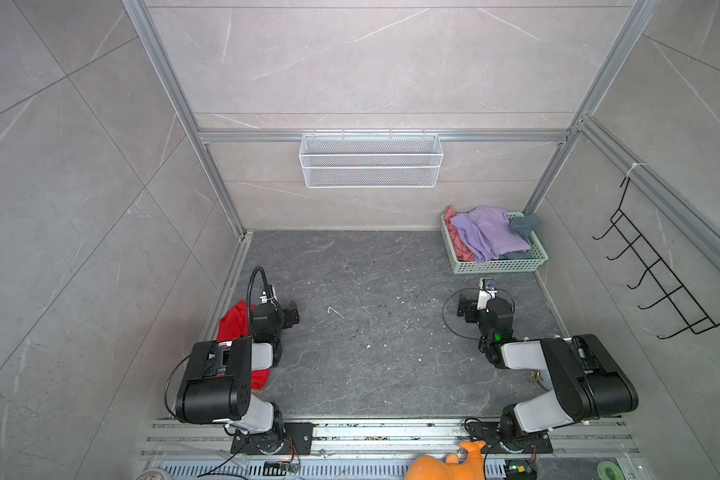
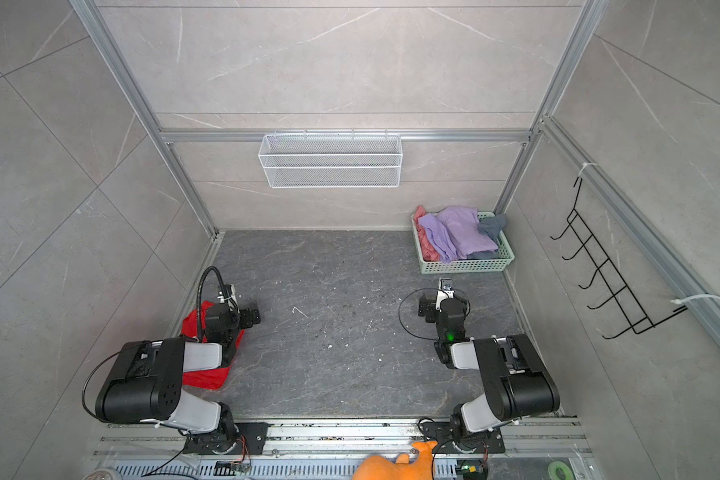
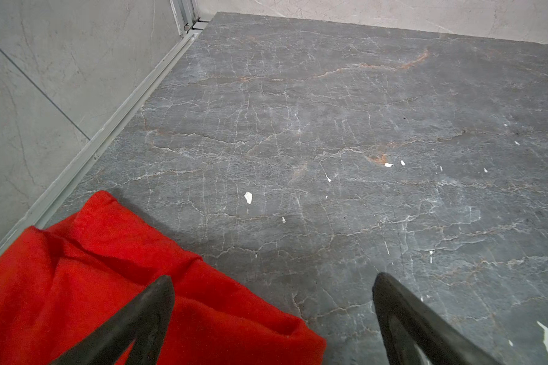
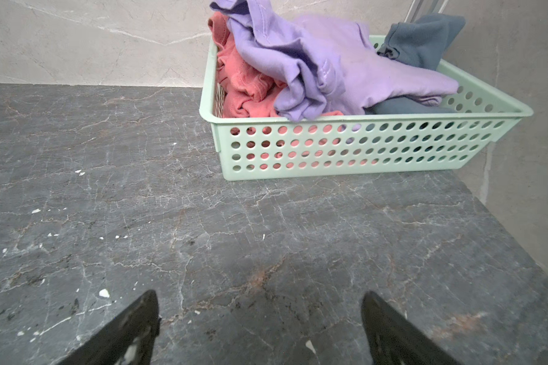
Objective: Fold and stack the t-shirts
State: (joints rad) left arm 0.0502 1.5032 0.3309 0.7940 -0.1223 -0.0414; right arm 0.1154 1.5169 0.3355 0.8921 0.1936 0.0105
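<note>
A bright red cloth t-shirt (image 1: 234,322) was seen crumpled at the left edge of the dark marbled counter (image 1: 371,345), partly under the left hand (image 3: 274,279), which was spread wide and empty. Its long axis was judged to run near-to-far; the collar direction could not be told. Lavender, pink and grey t-shirts (image 4: 345,63) were heaped in a pale green perforated basket (image 4: 361,148) before the right hand (image 4: 259,294), likewise wide. Limp, light cloth was expected, best pinched at an edge.

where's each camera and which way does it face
Top views: overhead, looking down at the table; left arm and right arm show whole.
Left wrist: on the left arm, facing across the table past the red t-shirt; open left gripper shows.
Right wrist: on the right arm, facing the green basket; open right gripper shows.
Shared: right wrist and top views show the basket.
</note>
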